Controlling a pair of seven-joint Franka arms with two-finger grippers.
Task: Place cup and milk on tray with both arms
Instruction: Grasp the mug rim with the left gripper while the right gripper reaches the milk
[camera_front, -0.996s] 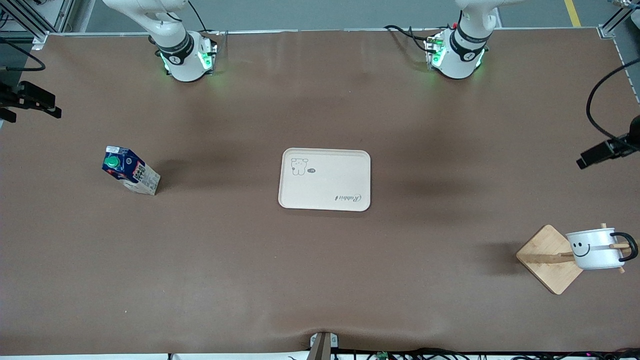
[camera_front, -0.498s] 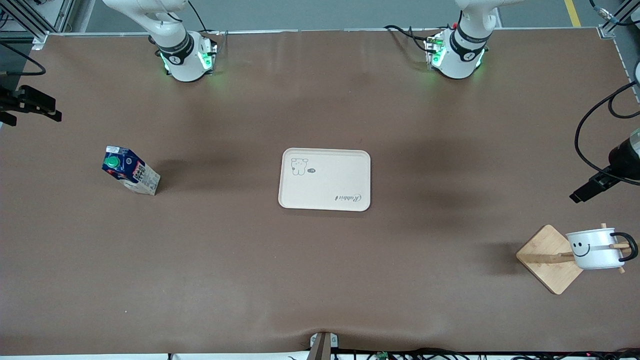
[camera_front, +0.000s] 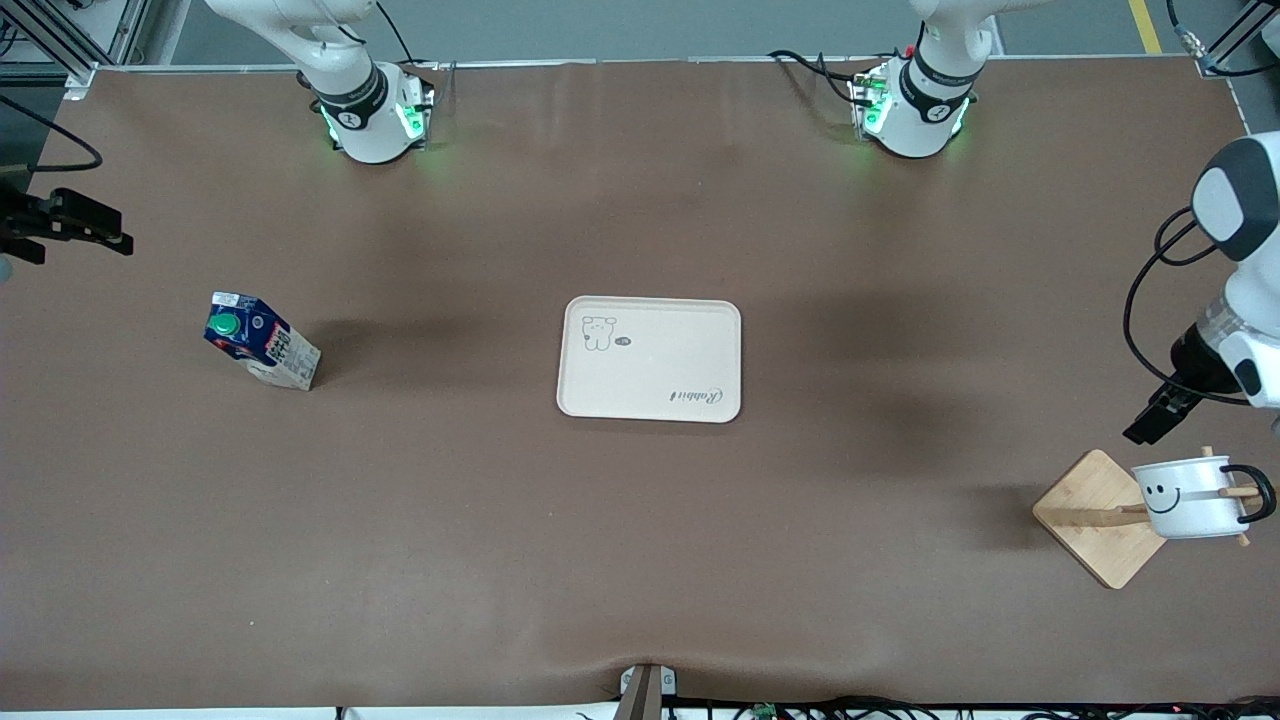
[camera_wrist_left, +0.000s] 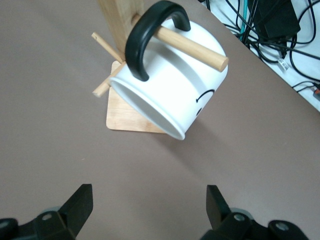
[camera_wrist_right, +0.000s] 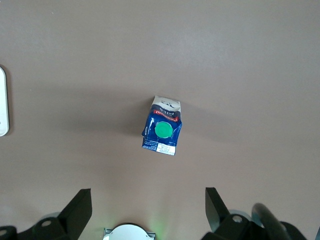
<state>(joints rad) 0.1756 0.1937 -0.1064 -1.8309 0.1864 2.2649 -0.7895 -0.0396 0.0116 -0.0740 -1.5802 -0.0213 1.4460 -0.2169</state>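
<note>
Cream tray (camera_front: 649, 358) lies bare mid-worktop (camera_front: 640, 560). Left gripper (camera_wrist_left: 148, 210), jaws spread, hovers by the cup (camera_wrist_left: 172, 87) hanging on a wooden stand (camera_front: 1100, 517). Right gripper (camera_wrist_right: 148, 209), also spread, hangs above the milk (camera_wrist_right: 163, 131).

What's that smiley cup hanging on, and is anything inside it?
The cup hangs by its handle on a wooden peg of a stand with a square wooden base. Its inside is partly in view, nothing seen in it.

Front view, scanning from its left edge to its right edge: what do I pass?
Right gripper → milk → tray → wooden stand base → left gripper → cup.
</note>
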